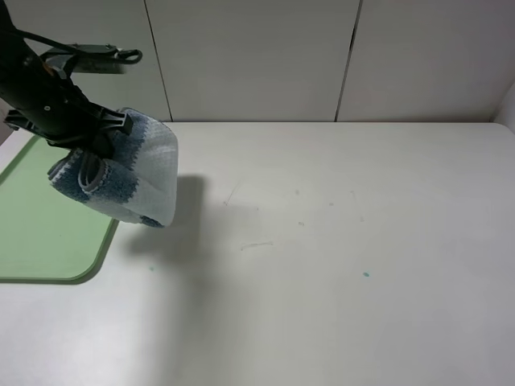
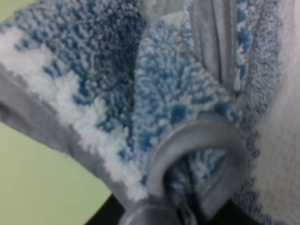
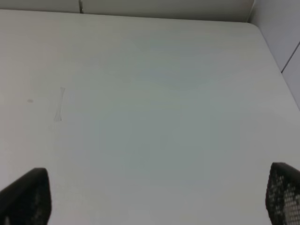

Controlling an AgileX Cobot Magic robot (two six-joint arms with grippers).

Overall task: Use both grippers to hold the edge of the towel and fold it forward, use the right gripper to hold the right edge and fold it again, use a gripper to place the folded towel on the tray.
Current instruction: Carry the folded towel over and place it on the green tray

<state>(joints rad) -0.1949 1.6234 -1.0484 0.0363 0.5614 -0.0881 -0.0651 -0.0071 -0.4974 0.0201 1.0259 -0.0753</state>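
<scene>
The folded blue-and-white towel [image 1: 129, 173] hangs in the air from my left gripper [image 1: 95, 149], which is shut on it above the right edge of the green tray [image 1: 48, 225]. In the left wrist view the towel [image 2: 140, 93] fills the frame, with the green tray [image 2: 37, 187] below it; the fingers are hidden by the cloth. My right gripper [image 3: 154, 206] is open and empty, its two fingertips [image 3: 26, 197] wide apart over the bare white table [image 3: 150, 93]. The right arm is out of the exterior high view.
The white table [image 1: 338, 241] spreads to the right of the tray, with a few small marks [image 1: 256, 245]. White wall panels [image 1: 257, 56] stand behind the table's far edge.
</scene>
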